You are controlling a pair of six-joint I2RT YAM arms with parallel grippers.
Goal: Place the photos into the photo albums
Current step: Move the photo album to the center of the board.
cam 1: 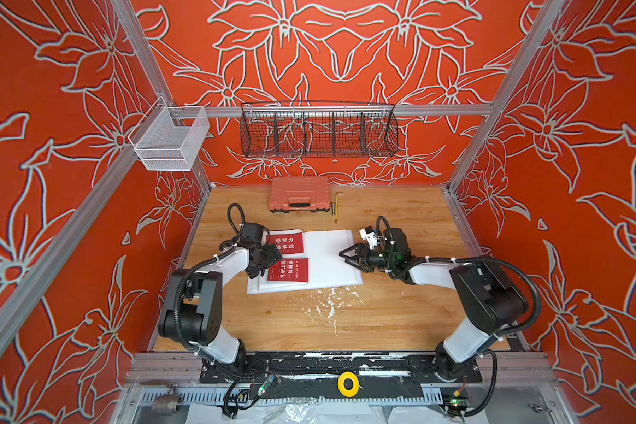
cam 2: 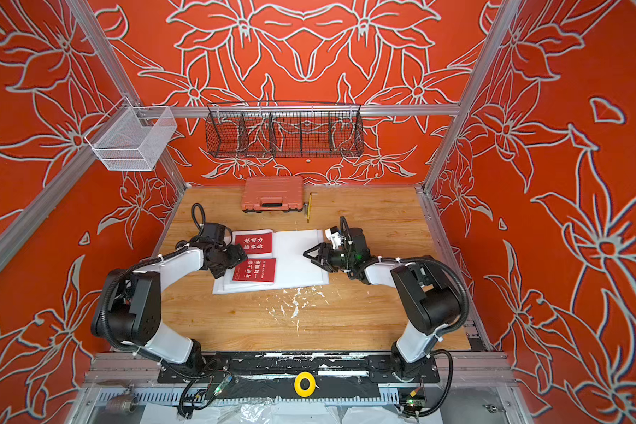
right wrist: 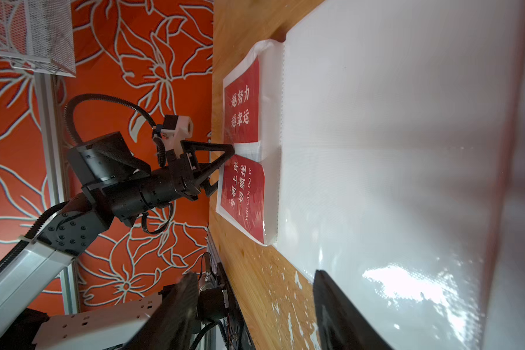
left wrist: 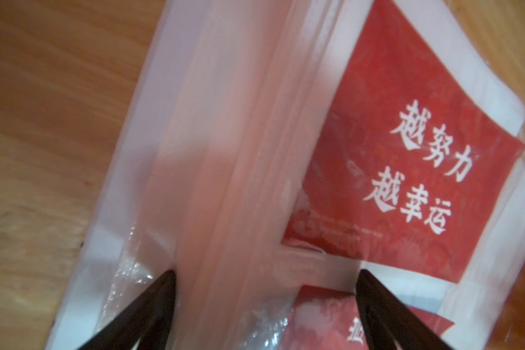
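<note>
Photo album (cam 1: 327,257) lies open mid-frame on the tabletop (cam 1: 346,323). Upper red photo (cam 1: 289,243) and lower red photo (cam 1: 288,271) sit on its left page. Left claw (cam 1: 267,262) is spread wide at that page's edge, gripping nothing. Right claw (cam 1: 343,256) is partly open and empty over the right page.

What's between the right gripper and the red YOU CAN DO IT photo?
Only bare white sleeve page of the open photo album; nothing lies on it between the right gripper and that red photo. Shows in both top views.
</note>
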